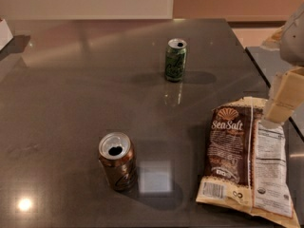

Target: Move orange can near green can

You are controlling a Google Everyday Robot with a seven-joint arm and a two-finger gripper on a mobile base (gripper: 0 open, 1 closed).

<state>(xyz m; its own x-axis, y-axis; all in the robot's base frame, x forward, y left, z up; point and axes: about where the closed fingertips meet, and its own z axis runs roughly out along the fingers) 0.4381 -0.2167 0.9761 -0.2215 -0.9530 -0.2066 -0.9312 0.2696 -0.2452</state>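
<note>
Right edge of the scene, midway between near and far: the gripper (279, 103). We see its lower part as pale cream, blocky, flat-faced segments, stacked in steps and narrowing toward a lighter tip. Above it we note a rounded grey-white housing (293, 37) with a mottled surface, cut off by the picture's edge.

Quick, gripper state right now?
Gripper: at the right edge over the chip bag, far from the orange can; fully open.
</note>
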